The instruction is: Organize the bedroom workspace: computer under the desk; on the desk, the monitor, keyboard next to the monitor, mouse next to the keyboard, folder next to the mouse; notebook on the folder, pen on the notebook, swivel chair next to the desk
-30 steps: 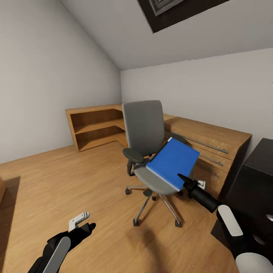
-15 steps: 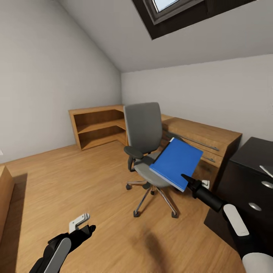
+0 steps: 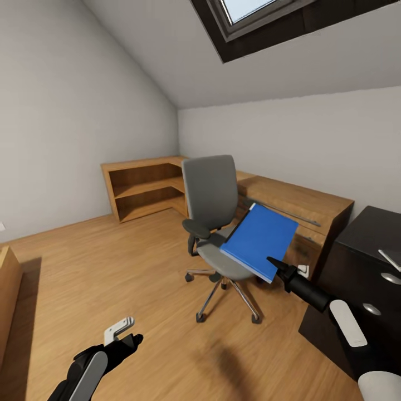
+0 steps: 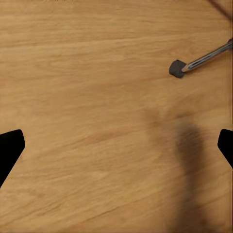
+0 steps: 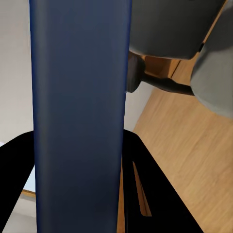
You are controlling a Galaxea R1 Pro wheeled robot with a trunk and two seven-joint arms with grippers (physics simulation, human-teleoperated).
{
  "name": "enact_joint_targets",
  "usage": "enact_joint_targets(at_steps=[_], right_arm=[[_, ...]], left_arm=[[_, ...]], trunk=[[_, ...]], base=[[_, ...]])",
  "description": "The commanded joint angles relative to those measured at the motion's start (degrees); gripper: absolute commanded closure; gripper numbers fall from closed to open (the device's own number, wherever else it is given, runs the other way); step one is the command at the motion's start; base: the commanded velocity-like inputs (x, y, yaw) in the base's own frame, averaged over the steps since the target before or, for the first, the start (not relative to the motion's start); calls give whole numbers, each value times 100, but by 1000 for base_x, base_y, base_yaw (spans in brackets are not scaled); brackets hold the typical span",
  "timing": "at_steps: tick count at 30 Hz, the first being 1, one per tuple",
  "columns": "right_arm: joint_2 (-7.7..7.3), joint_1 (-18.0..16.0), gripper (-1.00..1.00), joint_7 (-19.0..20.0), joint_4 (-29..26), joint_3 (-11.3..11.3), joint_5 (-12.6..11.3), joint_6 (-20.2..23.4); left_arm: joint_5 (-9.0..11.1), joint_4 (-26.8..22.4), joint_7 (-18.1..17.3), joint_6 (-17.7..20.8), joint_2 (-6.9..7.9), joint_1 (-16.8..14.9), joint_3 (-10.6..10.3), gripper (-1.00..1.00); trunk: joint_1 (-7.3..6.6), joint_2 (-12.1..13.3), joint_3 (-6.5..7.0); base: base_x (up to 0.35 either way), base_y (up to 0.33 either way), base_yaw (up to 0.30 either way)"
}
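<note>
The grey swivel chair (image 3: 210, 192) stands mid-room on the plank floor. A bright blue folder (image 3: 259, 238) hangs tilted over the right side of its seat, and my right gripper (image 3: 274, 264) is shut on the folder's lower corner. In the right wrist view the folder's dark blue edge (image 5: 80, 97) runs between the black fingers (image 5: 155, 194) of the right gripper (image 5: 80, 160). My left gripper (image 3: 127, 332) is low at the left over bare floor, open and holding nothing (image 4: 116, 148). The black desk (image 3: 381, 225), with its knobbed drawer unit, is at the right edge.
A low light-wood cabinet (image 3: 301, 203) with open shelves (image 3: 142, 189) runs along the far walls behind the chair. A chair castor (image 4: 177, 68) shows near my left gripper. A skylight (image 3: 250, 11) sits in the sloped ceiling. Open floor lies to the left.
The whole view has tilted up and shifted, showing more skylight and desk. The folder stays in my right gripper, slightly higher relative to the chair. The left arm has barely moved.
</note>
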Motion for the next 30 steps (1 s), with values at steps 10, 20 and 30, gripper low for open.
enact_joint_targets(at_steps=[10, 20, 30], right_arm=[[21, -4, 100, 33, 19, -11, -16, 25], [13, 5, 100, 77, -6, -11, -5, 23], [10, 39, 100, 79, -6, -11, -3, 27]], left_arm=[[66, 1, 58, 3, -10, -3, -18, -100], [60, 2, 58, 3, -10, -3, -18, -100], [57, 1, 58, 3, -10, -3, -18, -100]], trunk=[[-221, 400, 174], [-441, 801, 372], [-660, 1202, 609]], base=[[0, 0, 0], [0, 0, -33], [0, 0, -120]])
